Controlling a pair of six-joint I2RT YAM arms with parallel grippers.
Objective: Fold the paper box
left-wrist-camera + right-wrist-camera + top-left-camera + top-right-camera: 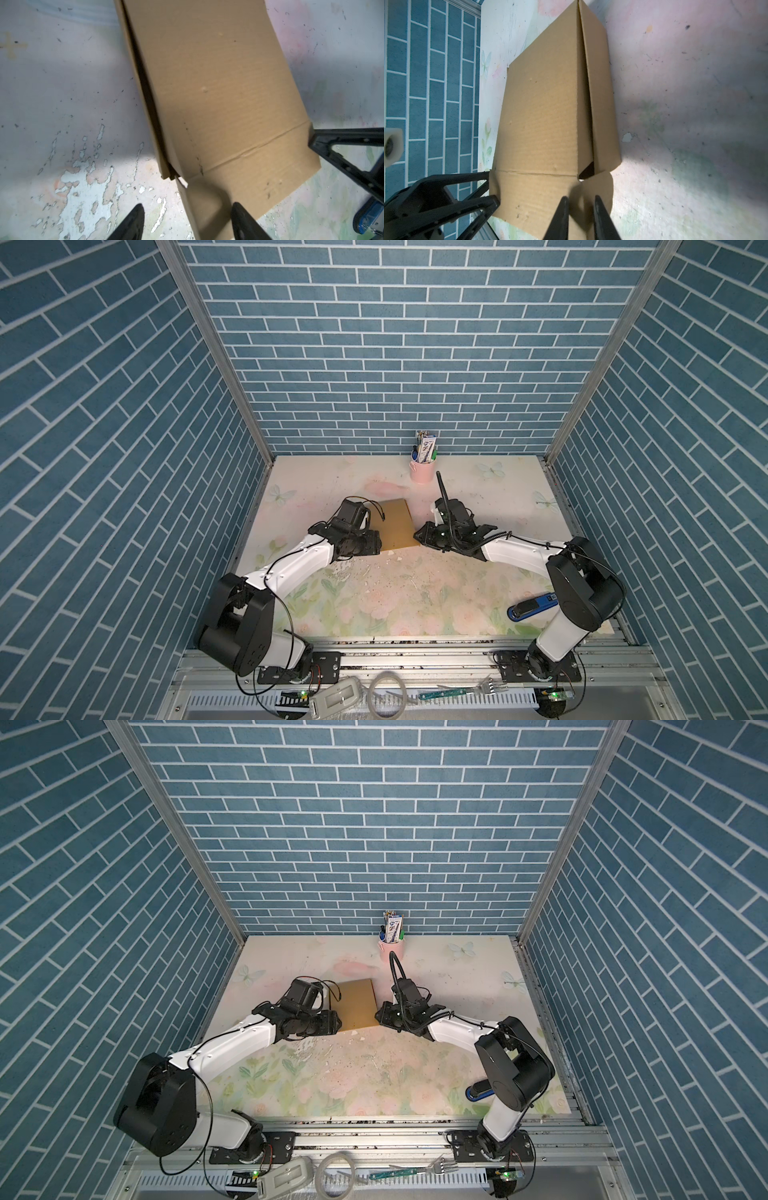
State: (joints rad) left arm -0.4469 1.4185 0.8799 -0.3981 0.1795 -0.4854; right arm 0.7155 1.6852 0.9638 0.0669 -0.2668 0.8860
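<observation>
The paper box (397, 524) (355, 1004) is a brown cardboard shape lying mid-table, folded up with a dark gap along each long side. Its near flap (249, 166) (533, 193) sticks out toward the arms. My left gripper (379, 546) (336, 1027) (188, 218) is at the near left corner, open wide, with the flap's side tab standing between its fingers. My right gripper (417, 536) (377, 1016) (580, 216) is at the near right corner, shut on the opposite side tab. The left fingers (488, 202) touch the flap's edge.
A pink cup of pens (422, 470) (390, 948) stands at the back wall behind the box. A blue stapler (532, 608) (478, 1090) lies at the front right by the right arm's base. Blue brick walls close in three sides. A fork (490, 686) lies on the front rail.
</observation>
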